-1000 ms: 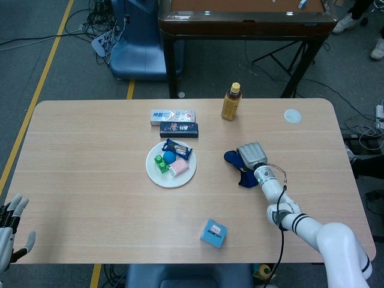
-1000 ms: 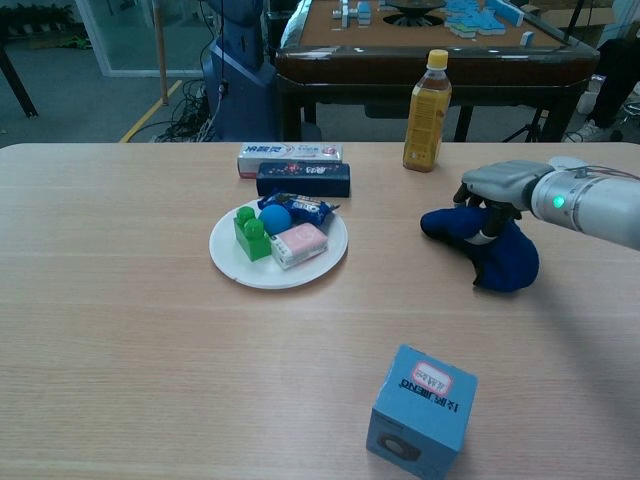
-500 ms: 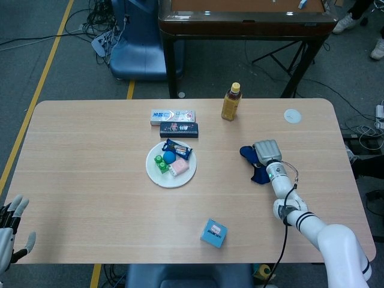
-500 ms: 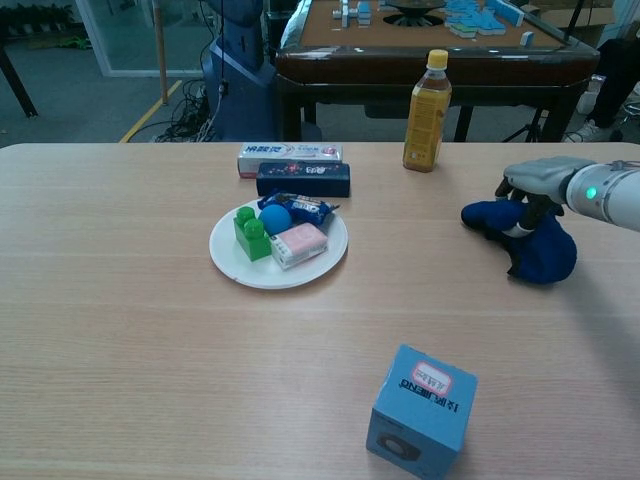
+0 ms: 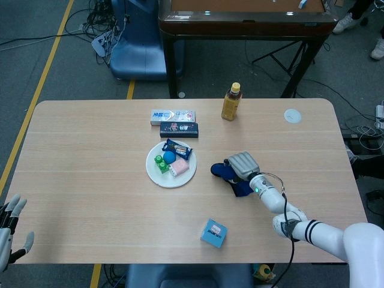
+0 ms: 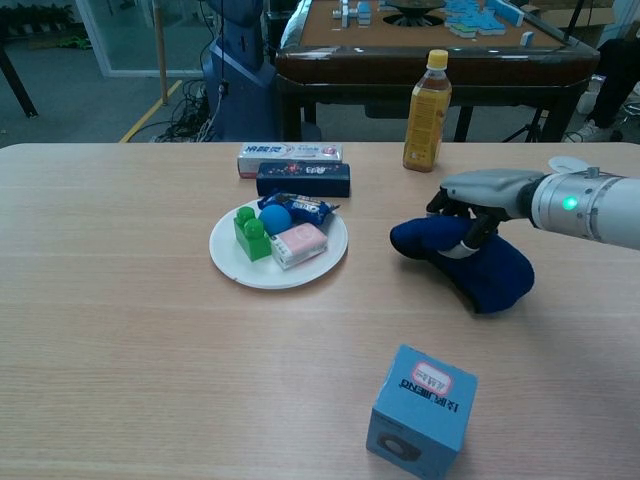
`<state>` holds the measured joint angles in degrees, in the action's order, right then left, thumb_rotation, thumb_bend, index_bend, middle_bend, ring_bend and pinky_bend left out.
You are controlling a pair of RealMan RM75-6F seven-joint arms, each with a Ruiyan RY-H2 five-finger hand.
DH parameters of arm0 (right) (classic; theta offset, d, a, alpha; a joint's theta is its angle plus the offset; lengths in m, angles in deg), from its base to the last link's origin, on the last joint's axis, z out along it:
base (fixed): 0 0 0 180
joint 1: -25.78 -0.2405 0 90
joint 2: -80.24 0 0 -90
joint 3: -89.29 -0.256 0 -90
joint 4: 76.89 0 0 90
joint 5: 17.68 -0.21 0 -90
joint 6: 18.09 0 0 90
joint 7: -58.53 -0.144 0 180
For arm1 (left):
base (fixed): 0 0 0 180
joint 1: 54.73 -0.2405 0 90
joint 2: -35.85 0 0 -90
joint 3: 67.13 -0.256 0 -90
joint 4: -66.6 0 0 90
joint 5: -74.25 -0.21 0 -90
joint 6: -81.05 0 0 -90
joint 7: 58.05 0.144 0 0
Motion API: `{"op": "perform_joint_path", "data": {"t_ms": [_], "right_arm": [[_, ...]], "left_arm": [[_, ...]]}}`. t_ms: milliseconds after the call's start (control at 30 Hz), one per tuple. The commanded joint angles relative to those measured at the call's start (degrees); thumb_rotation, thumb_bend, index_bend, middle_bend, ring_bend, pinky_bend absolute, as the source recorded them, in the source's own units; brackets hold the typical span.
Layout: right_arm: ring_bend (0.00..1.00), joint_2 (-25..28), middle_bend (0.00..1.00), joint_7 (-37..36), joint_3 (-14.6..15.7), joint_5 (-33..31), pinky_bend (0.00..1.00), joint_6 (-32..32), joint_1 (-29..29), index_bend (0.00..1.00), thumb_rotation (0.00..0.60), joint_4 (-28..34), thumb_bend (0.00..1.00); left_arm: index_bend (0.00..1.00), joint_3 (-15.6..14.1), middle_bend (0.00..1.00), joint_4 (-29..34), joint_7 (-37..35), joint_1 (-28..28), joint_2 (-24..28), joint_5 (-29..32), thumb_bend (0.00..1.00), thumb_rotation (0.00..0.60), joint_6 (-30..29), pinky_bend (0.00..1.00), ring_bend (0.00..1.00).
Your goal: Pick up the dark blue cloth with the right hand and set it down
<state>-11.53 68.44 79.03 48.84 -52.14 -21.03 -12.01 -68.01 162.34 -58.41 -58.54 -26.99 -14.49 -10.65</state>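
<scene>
The dark blue cloth (image 6: 470, 265) is bunched up just right of the white plate, held slightly above or at the tabletop; I cannot tell which. My right hand (image 6: 478, 199) grips it from above, fingers curled into the fabric. In the head view the same cloth (image 5: 227, 176) shows partly under that right hand (image 5: 242, 164), mid-table. My left hand (image 5: 8, 225) hangs off the table's near left corner with fingers spread and nothing in it; the chest view does not show it.
A white plate (image 6: 228, 264) holds green blocks, a blue ball and snack packets. Behind it lie a toothpaste box (image 6: 289, 154) and a dark box (image 6: 303, 179). A tea bottle (image 6: 426, 98) stands at the back. A blue carton (image 6: 420, 413) sits near the front edge.
My right hand has carried the cloth: first right, away from the plate, then back left to a spot closer to the plate than a second ago. The left hand stays put.
</scene>
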Motion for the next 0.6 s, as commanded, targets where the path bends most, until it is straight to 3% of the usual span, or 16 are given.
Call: {"op": "perform_joint_path", "data": {"t_ms": [33, 267, 467, 567, 600], "right_arm": [[0.57, 6.81, 0.61, -4.63, 2.39, 7.56, 0.63, -5.88, 3.13, 0.71, 0.600, 9.77, 0.54], [0.58, 14.66, 0.61, -8.06, 6.16, 15.42, 0.63, -13.21, 7.07, 0.71, 0.600, 19.31, 0.54], [0.57, 18.35, 0.60, -8.75, 9.74, 19.26, 0.63, -16.01, 9.46, 0.71, 0.600, 22.24, 0.52], [0.52, 18.82, 0.53, -6.56, 10.73, 18.76, 0.61, -15.33, 9.84, 0.63, 0.600, 22.36, 0.48], [0.46, 18.90, 0.47, -6.02, 10.81, 18.41, 0.55, -14.94, 9.79, 0.54, 0.600, 22.55, 0.43]], "left_arm": [[0.05, -0.03, 0.00, 0.09, 0.08, 0.10, 0.01, -0.14, 0.42, 0.600, 0.13, 0.03, 0.01], [0.05, 0.05, 0.00, 0.79, 0.87, 0.65, -0.18, -0.78, 0.42, 0.600, 0.53, 0.03, 0.01], [0.05, 0.06, 0.00, 1.24, 1.48, 1.02, -0.23, -0.95, 0.42, 0.600, 0.97, 0.03, 0.01], [0.05, -0.01, 0.00, 1.52, 1.94, 1.33, -0.34, -1.18, 0.42, 0.600, 1.40, 0.03, 0.01], [0.05, -0.02, 0.00, 1.61, 2.04, 1.39, -0.37, -1.28, 0.42, 0.600, 1.43, 0.03, 0.01]]}}
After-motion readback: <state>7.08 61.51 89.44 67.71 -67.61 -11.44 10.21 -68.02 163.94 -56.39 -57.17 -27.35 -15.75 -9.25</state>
